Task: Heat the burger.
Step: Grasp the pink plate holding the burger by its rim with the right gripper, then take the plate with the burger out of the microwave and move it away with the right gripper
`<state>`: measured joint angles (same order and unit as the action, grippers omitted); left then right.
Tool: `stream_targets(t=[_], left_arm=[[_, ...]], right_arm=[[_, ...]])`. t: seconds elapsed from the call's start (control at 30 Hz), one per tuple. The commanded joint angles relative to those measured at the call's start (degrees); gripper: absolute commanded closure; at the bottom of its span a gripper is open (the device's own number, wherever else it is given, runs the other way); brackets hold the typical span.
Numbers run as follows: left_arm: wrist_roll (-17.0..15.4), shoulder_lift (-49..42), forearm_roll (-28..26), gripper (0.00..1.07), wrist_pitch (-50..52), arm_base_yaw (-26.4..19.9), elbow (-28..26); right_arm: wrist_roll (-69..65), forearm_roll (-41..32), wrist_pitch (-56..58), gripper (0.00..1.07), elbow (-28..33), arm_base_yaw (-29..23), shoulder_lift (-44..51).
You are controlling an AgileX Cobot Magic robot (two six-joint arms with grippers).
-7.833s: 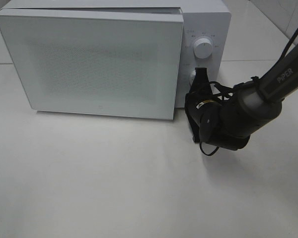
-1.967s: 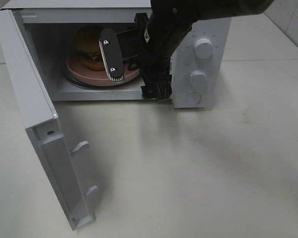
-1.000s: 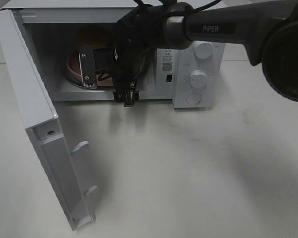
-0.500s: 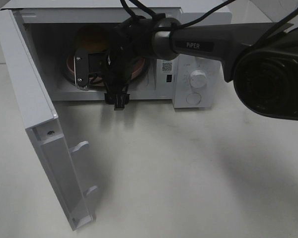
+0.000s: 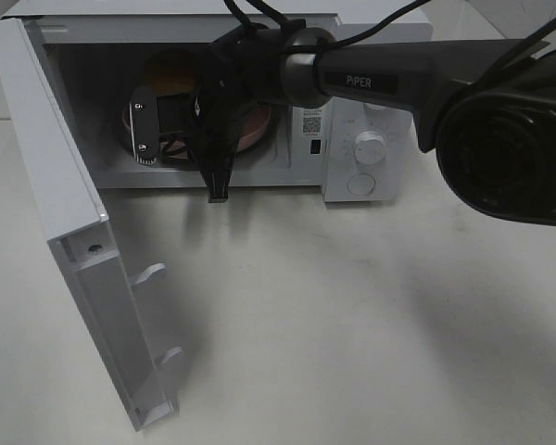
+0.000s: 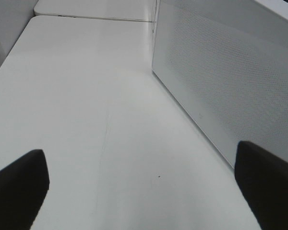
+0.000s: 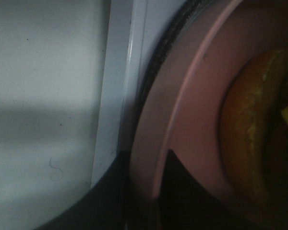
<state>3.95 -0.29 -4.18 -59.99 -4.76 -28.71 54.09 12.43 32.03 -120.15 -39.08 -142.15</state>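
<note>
Your burger (image 5: 171, 67), glossy orange-brown bun up, sits on the pink plate (image 5: 252, 130) inside the open microwave (image 5: 371, 56), mostly hidden behind your right gripper (image 5: 178, 153). That gripper's fingers straddle the plate's rim; you cannot tell whether they grip it. Half a second ago it was slightly further right. Your left gripper (image 6: 139, 189) is spread wide, holding nothing, beside the swung-out door (image 5: 65, 204).

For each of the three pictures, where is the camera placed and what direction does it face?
Exterior high: mounted above, looking down at the table, the open microwave and the right arm.
Left wrist: low over the table, facing the microwave door; dark fingertips at the edges.
Right wrist: close to the pink plate and the burger.
Shared: plate and burger appear in the exterior high and right wrist views.
</note>
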Motion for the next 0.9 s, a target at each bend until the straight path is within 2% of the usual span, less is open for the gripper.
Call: stream_targets(t=[0.03,0.17,0.27,0.53,0.67,0.73,0.77,0.9], left_arm=[[-0.2,-1.1,-0.3,0.09,0.5,-0.1,0.2],[-0.2,-1.1,-0.3,0.09,0.5,-0.1,0.2],[-0.2,-1.1,-0.3,0.09,0.5,-0.1,0.2],[-0.2,-1.1,-0.3,0.09,0.5,-0.1,0.2],[-0.2,-1.1,-0.3,0.09,0.5,-0.1,0.2],[-0.2,-1.1,-0.3,0.09,0.5,-0.1,0.2],[-0.2,-1.1,-0.3,0.09,0.5,-0.1,0.2],[-0.2,-1.1,-0.3,0.09,0.5,-0.1,0.2]], right_arm=[[0.2,-1.2,3.6,1.07,0.1,0.2,0.2],[1.3,-1.2,4.9,1.07,0.2,0.2,1.0],[3.1,-1.2,4.5,1.07,2.5,0.2,2.4],[9.9,-1.0,-0.1,1.07,11.7,0.3,8.3],[12.8,-1.0,-6.0,1.07,18.3,0.3,12.7],[13.4,-1.0,-7.0,1.07,19.5,0.3,13.6],[14.4,-1.0,-10.3,1.07,22.6,0.3,15.4],[15.2,-1.0,-14.1,1.07,26.6,0.3,17.4]])
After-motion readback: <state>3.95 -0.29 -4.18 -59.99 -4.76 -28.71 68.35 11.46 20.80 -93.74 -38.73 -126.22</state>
